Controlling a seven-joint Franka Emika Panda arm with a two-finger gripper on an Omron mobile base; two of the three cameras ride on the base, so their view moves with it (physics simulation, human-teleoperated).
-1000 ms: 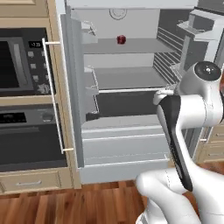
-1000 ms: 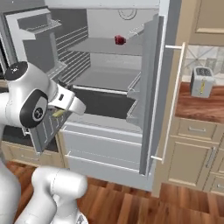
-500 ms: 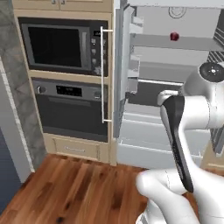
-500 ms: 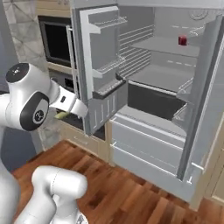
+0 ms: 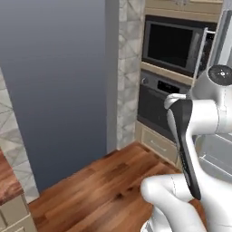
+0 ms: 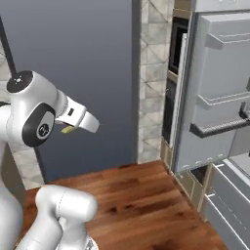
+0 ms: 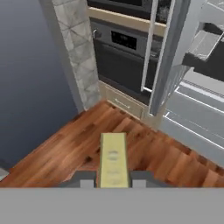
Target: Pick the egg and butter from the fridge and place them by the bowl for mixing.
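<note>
Butter [image 7: 113,160] is clamped lengthwise between gripper [image 7: 113,180] jaws; judged light, soft & slippery, so best gripped mid-stick w/ gentle force, esp. near fridge [image 6: 215,93].

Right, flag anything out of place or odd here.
The fridge door hangs wide open, its bins facing the room, with the base turned away toward the blue wall. Otherwise nothing is spilled or damaged: the butter sits straight in the shut pincer, over bare wood floor.
</note>
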